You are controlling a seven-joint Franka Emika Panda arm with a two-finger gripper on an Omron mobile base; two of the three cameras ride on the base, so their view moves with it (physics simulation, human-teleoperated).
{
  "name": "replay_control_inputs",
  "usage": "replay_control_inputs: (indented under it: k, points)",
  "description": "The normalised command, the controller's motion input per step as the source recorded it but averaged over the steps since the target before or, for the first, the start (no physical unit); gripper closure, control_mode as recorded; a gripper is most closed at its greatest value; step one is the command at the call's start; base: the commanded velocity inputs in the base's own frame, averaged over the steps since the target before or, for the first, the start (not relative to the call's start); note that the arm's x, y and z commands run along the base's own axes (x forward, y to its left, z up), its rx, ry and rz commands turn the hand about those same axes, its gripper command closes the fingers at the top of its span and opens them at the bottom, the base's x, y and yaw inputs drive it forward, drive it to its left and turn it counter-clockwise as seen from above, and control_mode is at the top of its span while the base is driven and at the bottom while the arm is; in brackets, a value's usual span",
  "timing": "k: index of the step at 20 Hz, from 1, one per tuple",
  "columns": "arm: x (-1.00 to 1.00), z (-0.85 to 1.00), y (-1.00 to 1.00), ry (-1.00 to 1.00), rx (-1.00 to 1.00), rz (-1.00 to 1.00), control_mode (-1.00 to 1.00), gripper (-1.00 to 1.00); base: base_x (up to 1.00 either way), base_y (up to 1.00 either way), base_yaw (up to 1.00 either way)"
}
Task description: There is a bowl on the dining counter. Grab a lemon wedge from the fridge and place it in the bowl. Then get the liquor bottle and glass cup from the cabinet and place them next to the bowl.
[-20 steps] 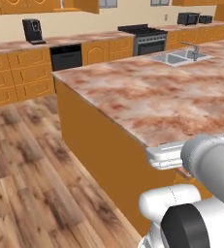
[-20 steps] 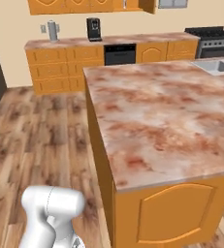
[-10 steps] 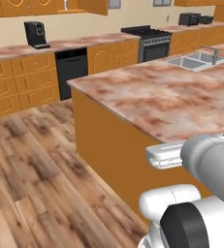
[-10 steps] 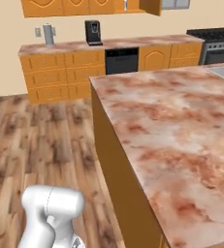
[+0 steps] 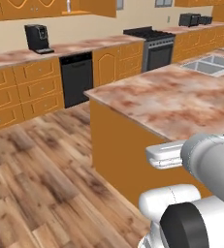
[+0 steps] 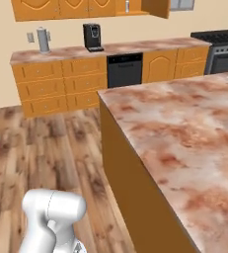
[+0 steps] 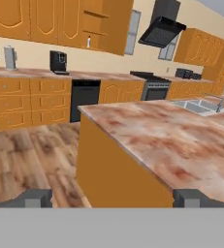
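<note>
Left base view first: my white arm [image 5: 200, 203] bulks up in the near right corner, and past it the marble-topped island desk [image 5: 176, 99] runs off to the right, its orange side panel facing the wood floor [image 5: 40, 179]. Far across the room, a black coffee machine [image 5: 37, 38] sits on the back counter, a black dishwasher [image 5: 76, 79] below it, and a stove [image 5: 154, 48] further right. A sink [image 5: 208, 65] is set into the island's far right end.

Right base view now: my arm's white shoulder [image 6: 54, 217] is near left, the island desk [image 6: 184, 143] stretches along the right. On the far counter, a silver kettle [image 6: 43, 39] stands left of the coffee machine [image 6: 91, 36], with the dishwasher [image 6: 125, 70] below.

Hand view: my claw [image 7: 111, 198] is spread wide and gripping nothing, one dark fingertip [image 7: 36, 197] at each bottom corner. Ahead, the island desk [image 7: 152, 135], sink [image 7: 198, 106], stove [image 7: 154, 89] and a range hood [image 7: 162, 30]. A white bottle stands in the open upper cabinet. Bowl, lemon wedge and cup: I can't say where any of them are.
</note>
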Motion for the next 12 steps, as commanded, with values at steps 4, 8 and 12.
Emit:
replay_control_inputs:
  k: [4,8,12]
  points:
    - [0.0,0.0,0.0,0.0,0.0,0.0,1.0,-1.0,1.0,1.0,-0.17]
    - [0.0,0.0,0.0,0.0,0.0,0.0,1.0,-1.0,1.0,1.0,-0.17]
    - [0.0,0.0,0.0,0.0,0.0,0.0,1.0,-1.0,1.0,1.0,-0.17]
